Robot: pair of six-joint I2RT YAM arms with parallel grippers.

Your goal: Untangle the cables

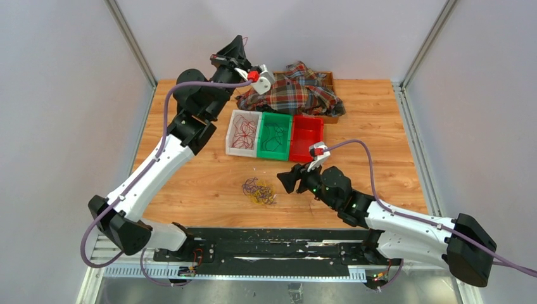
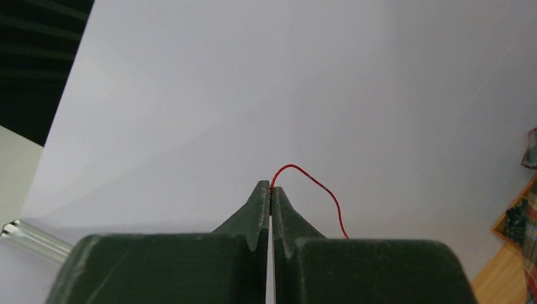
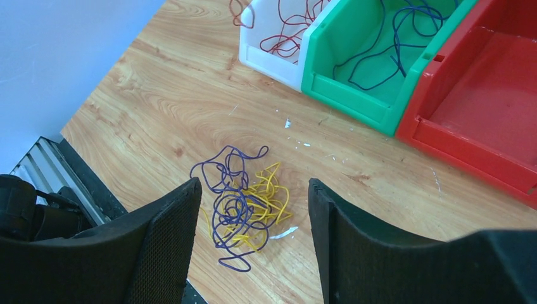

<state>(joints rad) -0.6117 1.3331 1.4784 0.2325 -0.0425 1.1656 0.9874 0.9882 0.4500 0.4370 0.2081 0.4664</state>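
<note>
Where left pincer (image 2: 271, 189) pinches red wire (image 2: 293, 166), lower end hidden

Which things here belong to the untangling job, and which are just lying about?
Job: purple-and-yellow tangle; red wire pinched in the left gripper; open right gripper; white bin, green bin, red bin.
Lying about: plaid cloth; wooden tray.

surface: light wood surface (image 1: 190, 183), grain running left to right
cables: one loose tangle of purple and yellow cables (image 1: 259, 191), near the middle, well apart from the bins
bins: white bin (image 1: 240, 152), green bin (image 1: 272, 156), red bin (image 1: 307, 134), touching in a row
tray: wooden tray (image 1: 330, 79) at far edge, plaid cloth (image 1: 297, 92) heaped over it
debris: white flecks (image 3: 288, 123) between tangle and bins
</note>
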